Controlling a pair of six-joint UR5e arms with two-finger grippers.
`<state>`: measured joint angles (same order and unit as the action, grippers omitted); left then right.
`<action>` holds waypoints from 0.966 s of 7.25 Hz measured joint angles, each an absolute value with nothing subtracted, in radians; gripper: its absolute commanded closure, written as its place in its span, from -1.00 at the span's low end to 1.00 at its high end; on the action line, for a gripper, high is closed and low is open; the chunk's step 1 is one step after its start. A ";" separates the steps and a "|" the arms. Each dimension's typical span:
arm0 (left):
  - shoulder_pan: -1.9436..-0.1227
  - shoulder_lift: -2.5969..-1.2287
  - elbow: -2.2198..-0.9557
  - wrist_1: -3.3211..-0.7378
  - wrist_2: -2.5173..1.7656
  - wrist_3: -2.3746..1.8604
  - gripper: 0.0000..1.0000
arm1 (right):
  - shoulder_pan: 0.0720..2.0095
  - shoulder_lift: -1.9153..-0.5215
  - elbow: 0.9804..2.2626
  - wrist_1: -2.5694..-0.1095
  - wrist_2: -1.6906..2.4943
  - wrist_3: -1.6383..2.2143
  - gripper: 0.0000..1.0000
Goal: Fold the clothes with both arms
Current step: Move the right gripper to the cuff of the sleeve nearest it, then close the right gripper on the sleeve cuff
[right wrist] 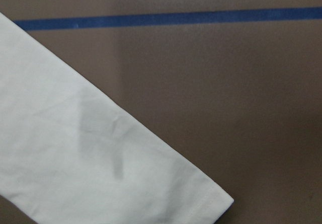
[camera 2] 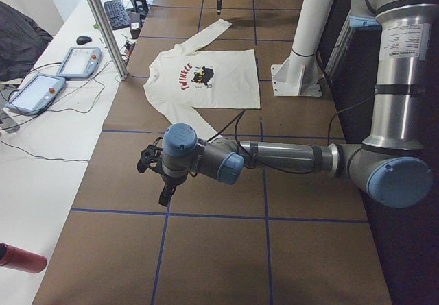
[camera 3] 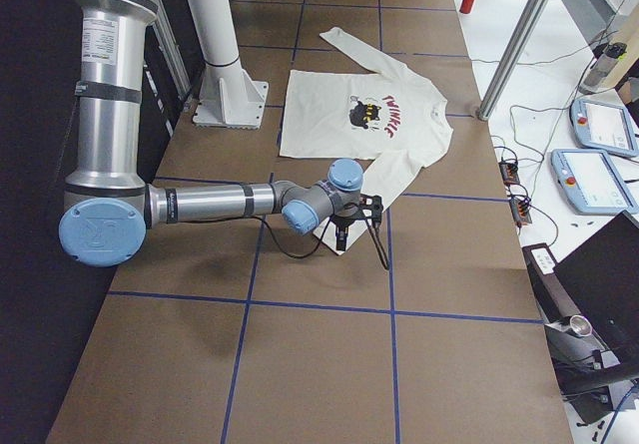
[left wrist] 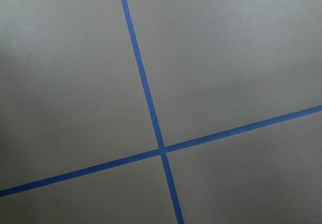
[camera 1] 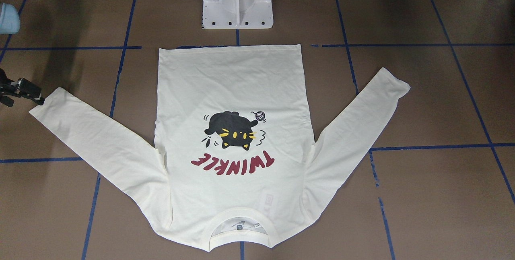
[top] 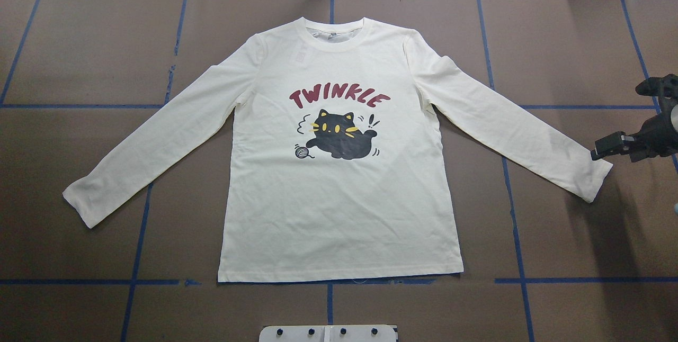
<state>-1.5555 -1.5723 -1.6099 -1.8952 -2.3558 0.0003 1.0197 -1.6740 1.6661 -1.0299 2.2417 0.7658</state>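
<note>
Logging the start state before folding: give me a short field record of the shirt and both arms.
shirt: cream, long-sleeved, flat on the table, cat print up, no fold made
sleeves: both spread out sideways
collar: on the side far from the robot
right pincer: at the right sleeve's cuff; open, not holding it
left pincer: over bare table, apart from the shirt; open
left wrist view: only table and blue tape lines

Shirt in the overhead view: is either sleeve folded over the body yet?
No: the shirt lies flat with both sleeves spread out to the sides on the table, neither across the body.
</note>
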 measured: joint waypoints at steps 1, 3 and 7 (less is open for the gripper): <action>-1.555 -1.572 -1.610 -1.902 -2.356 0.000 -1.00 | 0.975 -1.676 1.659 -1.019 2.202 0.780 -1.00; -1.555 -1.571 -1.609 -1.910 -2.356 0.003 -1.00 | 0.924 -1.697 1.650 -0.943 2.165 0.815 -1.00; -1.555 -1.568 -1.610 -1.911 -2.356 0.006 -1.00 | 0.910 -1.711 1.638 -0.913 2.157 0.827 -0.99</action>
